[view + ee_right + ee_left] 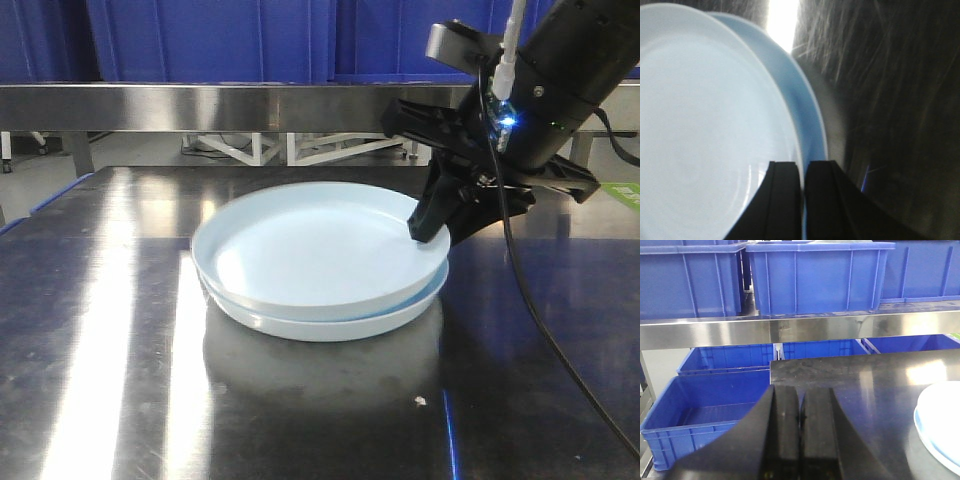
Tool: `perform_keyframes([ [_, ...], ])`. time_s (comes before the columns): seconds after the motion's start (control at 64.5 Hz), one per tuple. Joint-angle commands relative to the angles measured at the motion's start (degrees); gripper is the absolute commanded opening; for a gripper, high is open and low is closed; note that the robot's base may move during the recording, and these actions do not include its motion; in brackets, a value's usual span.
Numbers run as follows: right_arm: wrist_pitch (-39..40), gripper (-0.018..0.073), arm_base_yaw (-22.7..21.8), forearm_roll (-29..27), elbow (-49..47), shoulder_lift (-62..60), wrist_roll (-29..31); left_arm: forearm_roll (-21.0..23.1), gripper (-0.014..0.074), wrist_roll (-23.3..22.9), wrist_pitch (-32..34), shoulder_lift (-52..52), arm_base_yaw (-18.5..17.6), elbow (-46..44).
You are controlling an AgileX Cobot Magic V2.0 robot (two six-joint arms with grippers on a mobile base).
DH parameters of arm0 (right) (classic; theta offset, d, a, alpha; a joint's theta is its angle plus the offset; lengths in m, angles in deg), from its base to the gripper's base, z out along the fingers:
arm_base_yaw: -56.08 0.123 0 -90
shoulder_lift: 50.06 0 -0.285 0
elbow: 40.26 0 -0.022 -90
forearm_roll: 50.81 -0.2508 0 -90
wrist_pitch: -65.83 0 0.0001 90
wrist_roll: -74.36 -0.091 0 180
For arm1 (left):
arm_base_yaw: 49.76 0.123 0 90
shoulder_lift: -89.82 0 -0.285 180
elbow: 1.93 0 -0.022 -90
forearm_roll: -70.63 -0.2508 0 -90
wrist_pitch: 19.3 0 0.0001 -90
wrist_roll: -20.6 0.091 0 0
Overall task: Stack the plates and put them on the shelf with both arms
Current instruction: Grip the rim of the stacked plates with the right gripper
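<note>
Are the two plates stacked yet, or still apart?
Stacked, slightly offset. The upper plate sits on the lower plate, whose rim shows beneath it at the front and right in the front view.

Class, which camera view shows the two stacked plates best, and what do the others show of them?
The exterior front view: both plates appear whole, the top plate sitting slightly off-centre on the lower one, right gripper at its rim. The right wrist view shows a blurred close-up part; the left wrist view only an edge.
</note>
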Motion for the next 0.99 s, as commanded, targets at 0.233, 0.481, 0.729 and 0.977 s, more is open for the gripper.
perform_keyframes([
  [0.233, 3.3, 0.0331, 0.3, 1.8, -1.6, -2.6, 0.6, 0.0, 0.0082, -0.2, 4.5, -0.4, 0.1, -1.9],
  [0.481, 3.1, 0.0333, 1.1, 4.1, -1.6, -2.6, 0.6, 0.0, 0.0082, -0.2, 4.5, -0.4, 0.1, -1.9],
  [0.729, 2.9, 0.0333, 1.5, 6.9, -1.6, -2.4, 0.1, 0.0, 0.0082, -0.2, 4.5, -0.4, 0.1, -1.9],
  [0.977, 2.0, 0.0386, 1.5, 7.1, -1.6, -1.2, -0.6, 0.0, 0.0082, -0.2, 4.5, -0.4, 0.1, -1.9],
])
